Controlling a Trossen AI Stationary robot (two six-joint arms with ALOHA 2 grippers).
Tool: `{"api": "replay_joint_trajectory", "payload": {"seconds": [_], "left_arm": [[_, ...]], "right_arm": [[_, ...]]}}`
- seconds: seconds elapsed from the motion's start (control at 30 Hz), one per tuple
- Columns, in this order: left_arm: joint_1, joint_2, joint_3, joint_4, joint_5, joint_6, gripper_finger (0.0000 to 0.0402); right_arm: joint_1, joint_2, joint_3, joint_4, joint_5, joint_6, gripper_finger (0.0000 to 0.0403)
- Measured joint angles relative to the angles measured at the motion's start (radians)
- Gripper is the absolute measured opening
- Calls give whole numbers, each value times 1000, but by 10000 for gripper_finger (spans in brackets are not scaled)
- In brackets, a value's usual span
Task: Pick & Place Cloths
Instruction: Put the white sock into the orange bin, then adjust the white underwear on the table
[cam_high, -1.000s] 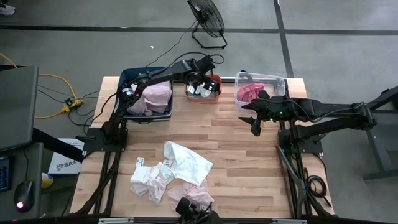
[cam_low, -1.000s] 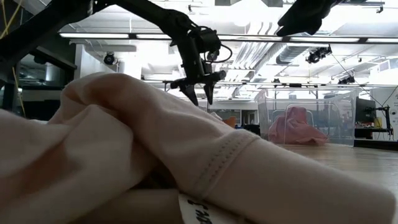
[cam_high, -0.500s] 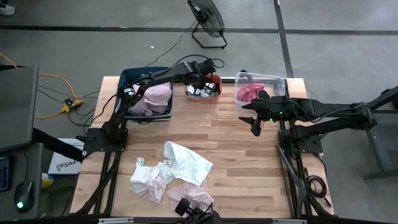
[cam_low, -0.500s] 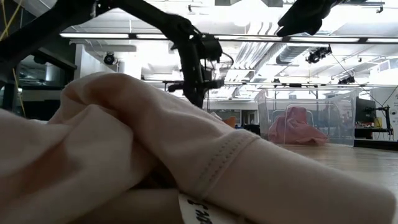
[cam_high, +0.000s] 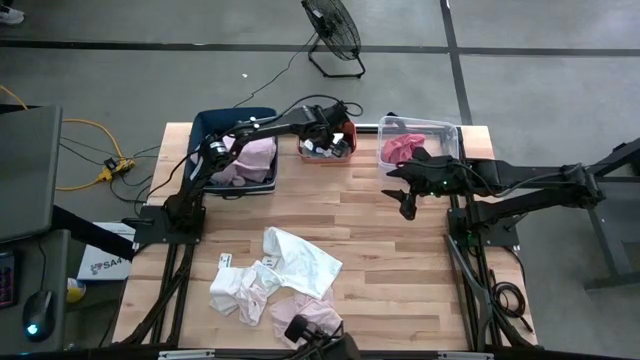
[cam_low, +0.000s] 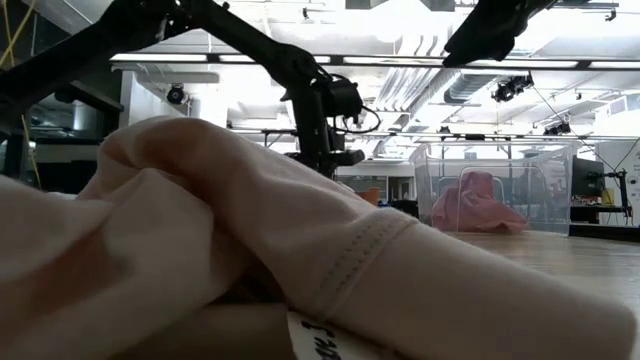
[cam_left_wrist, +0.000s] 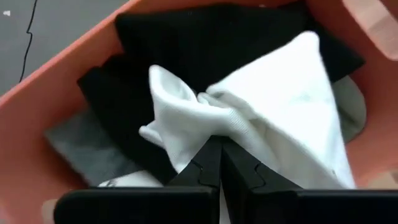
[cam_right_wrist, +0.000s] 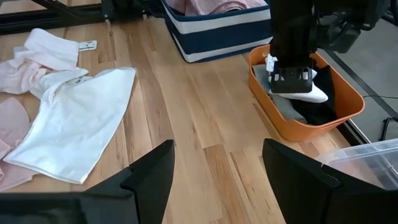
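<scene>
The orange bin (cam_right_wrist: 339, 118) at the table's far edge holds black (cam_left_wrist: 186, 43), grey (cam_left_wrist: 81, 146) and white cloths. My left gripper (cam_left_wrist: 219, 144) reaches down into this bin and is shut on the white cloth (cam_left_wrist: 267, 118). My right gripper (cam_right_wrist: 214, 177) hangs open over the bare wood near the clear bin (cam_high: 445, 130), touching nothing. A white garment (cam_high: 300, 260) and pale pink pieces (cam_high: 245, 290) lie spread on the table's near half. In the low view a pink cloth (cam_low: 200, 250) hides my left gripper's tips. My left gripper pinches a bunched fold (cam_left_wrist: 208, 118) of the white cloth between its two fingers, coming from above and pointing down into the orange bin. The cloth puckers toward the fingertips. The rest of it lies on the black cloth in the bin.
A navy bin (cam_high: 235, 160) with pink cloths stands left of the orange one. The clear bin holds a pink-red cloth (cam_high: 403, 148). Bare wood (cam_high: 400, 270) lies open across the table's middle and right. A fan (cam_high: 332, 30) stands on the floor beyond.
My left gripper has gone down into the orange bin and shut, taking hold of the white cloth. My right gripper has kept still and open.
</scene>
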Motion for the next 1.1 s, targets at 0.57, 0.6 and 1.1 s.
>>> {"api": "replay_joint_trajectory", "payload": {"seconds": [0.57, 0.6, 1.1], "left_arm": [[-48, -210, 1, -239, -33, 102, 18], [-64, -222, 1, -270, -41, 116, 27], [-423, -290, -113, -563, -177, 110, 168]], "right_arm": [[0, -6, 0, -50, 1, 23, 236], [0, -6, 0, -57, 1, 24, 236], [1, -6, 0, -105, -2, 42, 236]]}}
